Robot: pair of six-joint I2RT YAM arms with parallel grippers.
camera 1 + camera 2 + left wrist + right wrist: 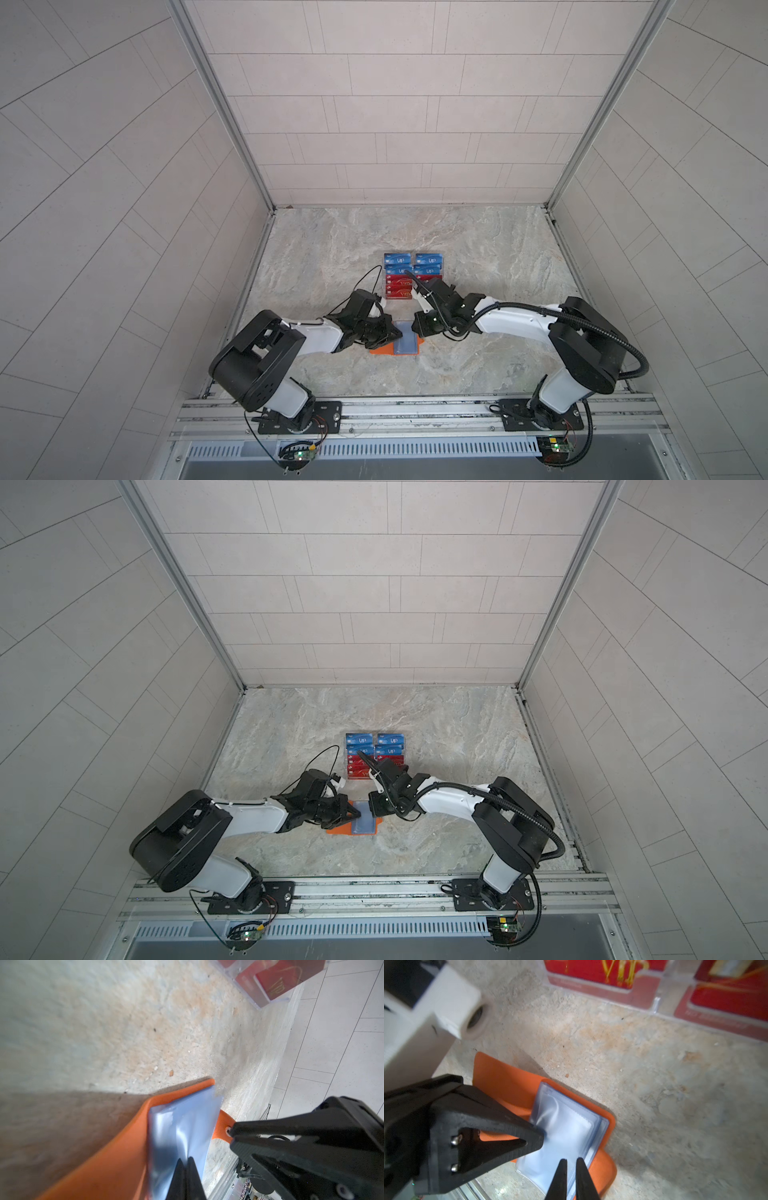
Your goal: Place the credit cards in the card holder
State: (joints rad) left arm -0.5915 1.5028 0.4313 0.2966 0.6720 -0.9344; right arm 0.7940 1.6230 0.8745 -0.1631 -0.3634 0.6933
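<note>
As only wrist views show, left gripper pinches card holder's sleeve, right gripper is slightly open over its edge.

Orange, blue and red on veined stone

Pretty loud orange card holder with hazy pale-blue see-through sleeves at the black tips of left gripper and right gripper; beyond those tips, blue credit cards lettered white, red credit cards lettered gold; grey-beige table, rusty blotches.

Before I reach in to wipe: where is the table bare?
Bare table: the band between card stand and back wall, both flanks out to the side walls, the strip between card holder and front rail. Crowded: stand to holder, where left gripper and right gripper meet.
</note>
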